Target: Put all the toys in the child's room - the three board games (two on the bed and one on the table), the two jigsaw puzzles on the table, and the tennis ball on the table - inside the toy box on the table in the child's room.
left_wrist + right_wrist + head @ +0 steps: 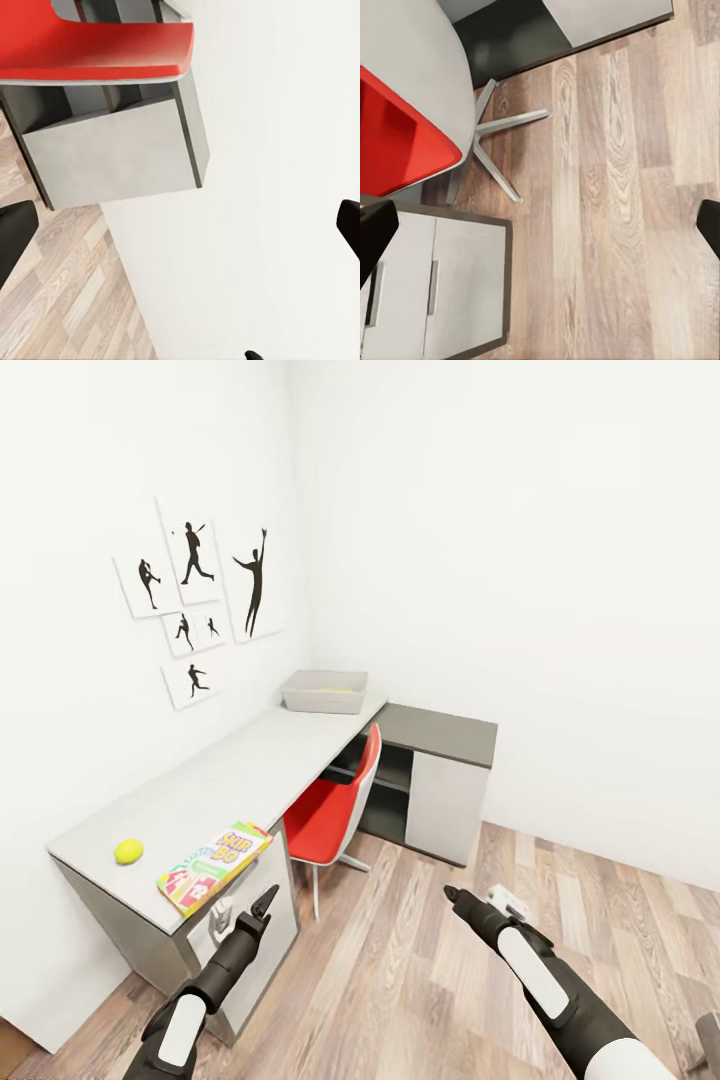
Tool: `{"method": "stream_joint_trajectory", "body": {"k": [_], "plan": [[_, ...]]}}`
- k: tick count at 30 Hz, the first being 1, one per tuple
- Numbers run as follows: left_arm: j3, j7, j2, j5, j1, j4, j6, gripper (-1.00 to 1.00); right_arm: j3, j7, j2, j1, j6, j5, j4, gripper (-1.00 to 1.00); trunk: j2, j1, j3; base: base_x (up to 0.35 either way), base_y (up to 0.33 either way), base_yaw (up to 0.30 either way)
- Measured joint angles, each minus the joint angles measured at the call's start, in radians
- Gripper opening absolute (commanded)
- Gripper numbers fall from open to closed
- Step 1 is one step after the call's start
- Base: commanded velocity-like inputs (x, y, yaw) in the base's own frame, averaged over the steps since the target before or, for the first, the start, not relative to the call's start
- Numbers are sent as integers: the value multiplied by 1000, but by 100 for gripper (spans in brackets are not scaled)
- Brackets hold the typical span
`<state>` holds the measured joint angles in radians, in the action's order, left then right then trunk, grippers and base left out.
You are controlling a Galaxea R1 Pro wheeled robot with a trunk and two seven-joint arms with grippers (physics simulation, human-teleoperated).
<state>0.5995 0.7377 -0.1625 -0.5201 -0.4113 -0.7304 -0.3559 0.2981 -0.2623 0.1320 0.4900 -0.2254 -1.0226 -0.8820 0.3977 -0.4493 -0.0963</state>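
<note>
White-walled room, wood-plank floor (400, 950). L-shaped table (250, 770) runs along the wall under black silhouette pictures (195, 605): light grey top, dark grey corner section (440, 732), white drawers (431, 292). Toy box (323, 691) sits at the table's far end, near the corner; something yellow shows inside it. Tennis ball (128, 851) lies at the table's near end, with a game box (214, 865) just beside it at the near edge. Red chair (335, 815) is pushed in at the table's inner side. Left gripper (262, 908) and right gripper (452, 897) hang over the floor short of the table, both spread, holding nothing.
</note>
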Motion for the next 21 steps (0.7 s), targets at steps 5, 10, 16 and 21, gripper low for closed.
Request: {"method": "stream_joint_trajectory", "body": {"k": [5,10,16,21], "plan": [[0,0,0,0,0,0,0,100,0,9,0,0,1,1,-1,100,0,0,0,158,-137,184],[1,0,-1,0,0,0,0,100,1,11,0,0,2,2,-1,100,0,0,0,122,-85,168],[1,0,-2,0,0,0,0,100,6,11,-1,0,8,4,-1,100,0,0,0,16,-11,23],[-11,8,-11,12,5,12,-11,100,5,24,-13,0,2,16,-10,100,0,0,0,1,-1,1]]}}
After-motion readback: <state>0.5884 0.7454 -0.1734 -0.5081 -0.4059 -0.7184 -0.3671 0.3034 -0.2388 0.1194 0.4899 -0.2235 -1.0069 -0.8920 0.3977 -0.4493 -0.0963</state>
